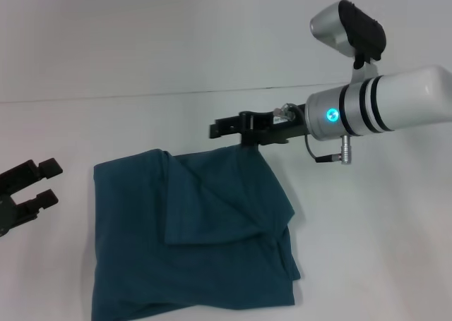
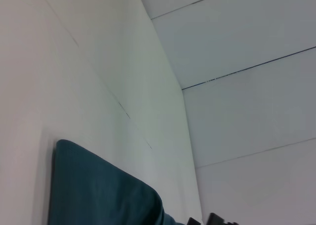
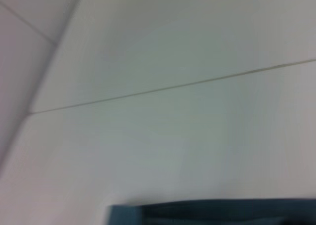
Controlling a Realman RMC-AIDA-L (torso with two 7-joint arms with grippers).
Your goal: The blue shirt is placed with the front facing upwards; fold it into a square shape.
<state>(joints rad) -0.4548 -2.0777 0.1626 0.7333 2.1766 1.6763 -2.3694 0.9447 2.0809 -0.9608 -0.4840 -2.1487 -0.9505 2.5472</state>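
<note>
White tabletop (image 1: 141, 67) lies bare around our released left end effector (image 1: 44, 183); beside it, the blue shirt (image 1: 191, 236) lies folded, its far edge under our right end effector (image 1: 214, 129), grip unclear.

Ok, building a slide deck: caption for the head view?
Blue shirt folded into a rough square on the white table; right claw at its far edge, left claw open beside it.

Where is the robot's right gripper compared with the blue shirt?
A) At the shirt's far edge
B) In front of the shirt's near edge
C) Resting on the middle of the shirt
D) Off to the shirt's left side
A: in the head view the right gripper sits at the far edge of the folded blue shirt, while the left gripper waits open off to the shirt's left.
</note>
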